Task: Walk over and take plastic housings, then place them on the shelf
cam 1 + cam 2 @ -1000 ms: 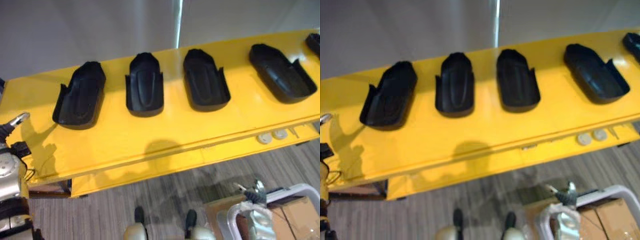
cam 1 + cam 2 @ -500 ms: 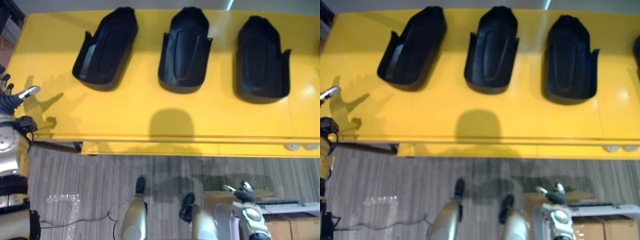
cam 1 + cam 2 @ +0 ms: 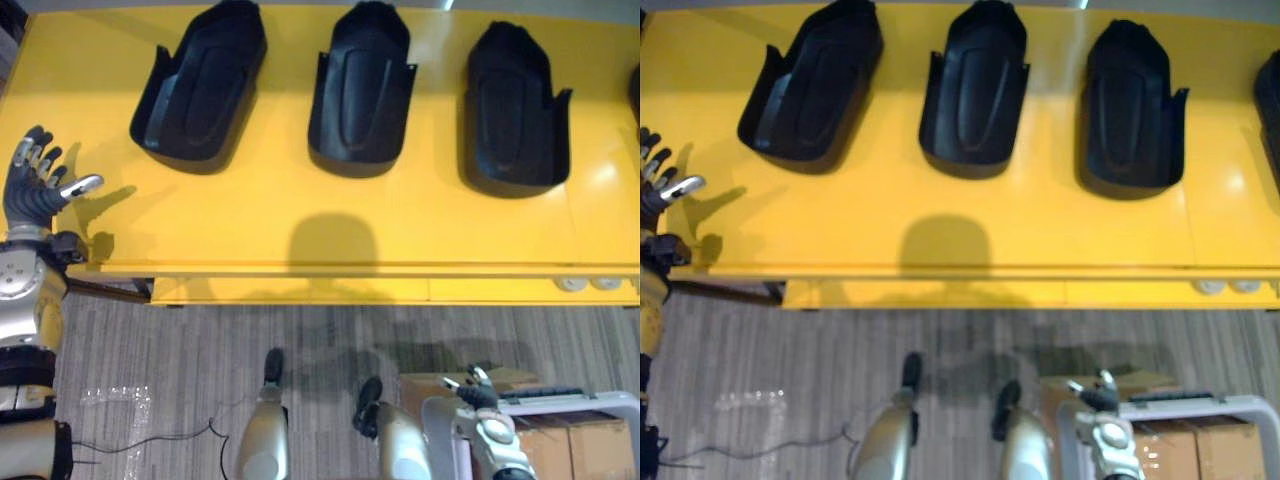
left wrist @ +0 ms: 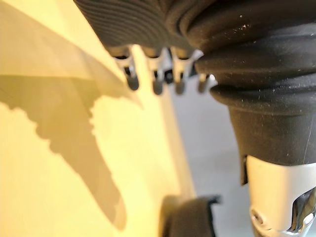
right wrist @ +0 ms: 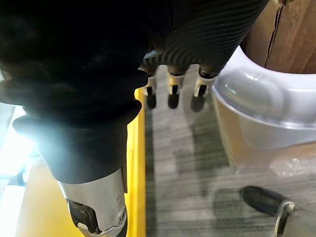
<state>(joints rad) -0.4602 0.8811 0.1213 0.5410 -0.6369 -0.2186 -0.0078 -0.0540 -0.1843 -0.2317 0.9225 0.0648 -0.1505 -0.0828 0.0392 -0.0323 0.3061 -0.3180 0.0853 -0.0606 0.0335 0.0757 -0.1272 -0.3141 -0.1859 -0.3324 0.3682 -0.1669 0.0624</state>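
Three black plastic housings lie in a row, hollow side up, on the yellow table: a left housing, a middle housing and a right housing. A further housing shows at the right edge. My left hand is open with its fingers spread, raised at the table's left end, apart from the left housing and holding nothing. Its fingers hang over the yellow top in the left wrist view. My right hand hangs low over the floor, open and empty, with its fingers straight.
A white-rimmed crate with cardboard boxes stands on the floor by my right hand. Two small white discs sit on the table's lower ledge at the right. Grey carpet runs along the table's near edge.
The camera has tilted down onto the table, so the whole picture shifted. My left hand has moved down at the table's left end and its fingers are still spread.
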